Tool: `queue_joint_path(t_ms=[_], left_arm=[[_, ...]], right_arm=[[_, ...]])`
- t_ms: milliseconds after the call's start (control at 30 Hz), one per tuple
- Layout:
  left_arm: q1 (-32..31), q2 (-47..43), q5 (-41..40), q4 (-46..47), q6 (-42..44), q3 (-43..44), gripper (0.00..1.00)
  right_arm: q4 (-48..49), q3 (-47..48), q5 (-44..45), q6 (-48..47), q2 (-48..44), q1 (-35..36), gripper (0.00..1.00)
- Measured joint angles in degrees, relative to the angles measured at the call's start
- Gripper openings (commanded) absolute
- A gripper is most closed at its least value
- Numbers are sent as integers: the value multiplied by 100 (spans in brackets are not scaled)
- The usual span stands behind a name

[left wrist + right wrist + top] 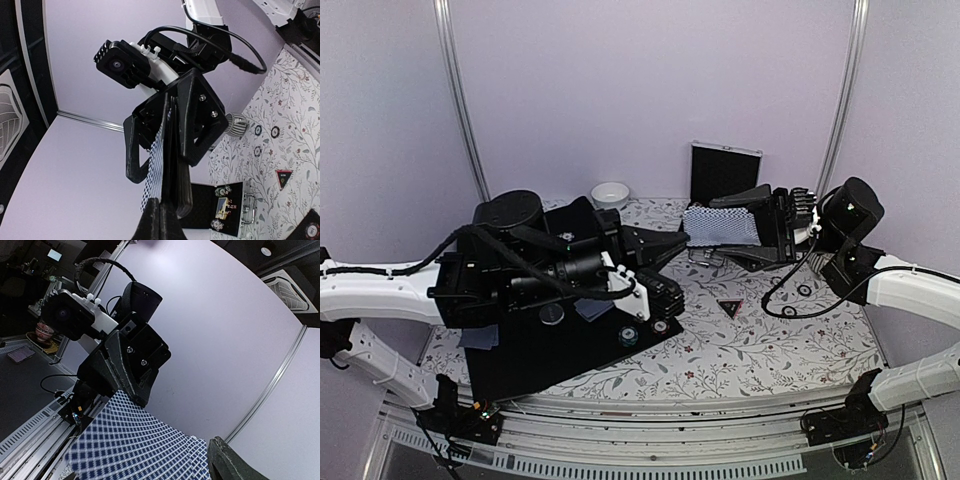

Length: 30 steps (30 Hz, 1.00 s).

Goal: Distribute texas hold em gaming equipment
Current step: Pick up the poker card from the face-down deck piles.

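My right gripper (722,233) holds a fanned stack of playing cards (720,224) with blue checked backs, held above the table's back middle. One of its fingers (232,462) shows beside the cards (135,445) in the right wrist view. My left gripper (684,240) reaches in from the left and is shut on the left edge of one card (154,165), fingertips pressed together (160,212). A black-red triangular marker (729,307) lies on the table. Poker chips (630,333) and a round grey button (552,315) rest on a black mat (540,370).
The black case (725,170) stands open at the back, and chips lie inside it (235,207). A small white bowl (610,193) sits at the back left. More chips (258,130) lie on the floral cloth near the right arm's cable (790,300).
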Motion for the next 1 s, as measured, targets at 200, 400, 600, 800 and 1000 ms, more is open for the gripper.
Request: queue_joint_path(t_ms=[200, 400, 600, 800, 1000], left_arm=[[0, 0, -26, -15, 26, 33, 0], [0, -2, -48, 7, -136, 33, 0], [0, -39, 170, -109, -380, 68, 2], [0, -39, 256, -291, -533, 162, 0], [0, -39, 203, -330, -713, 186, 0]], right_arm=[[0, 0, 0, 0, 0, 0, 62], [0, 0, 2, 0, 0, 0, 62], [0, 0, 0, -2, 0, 0, 62], [0, 0, 0, 0, 0, 0, 62], [0, 0, 0, 0, 0, 0, 62]])
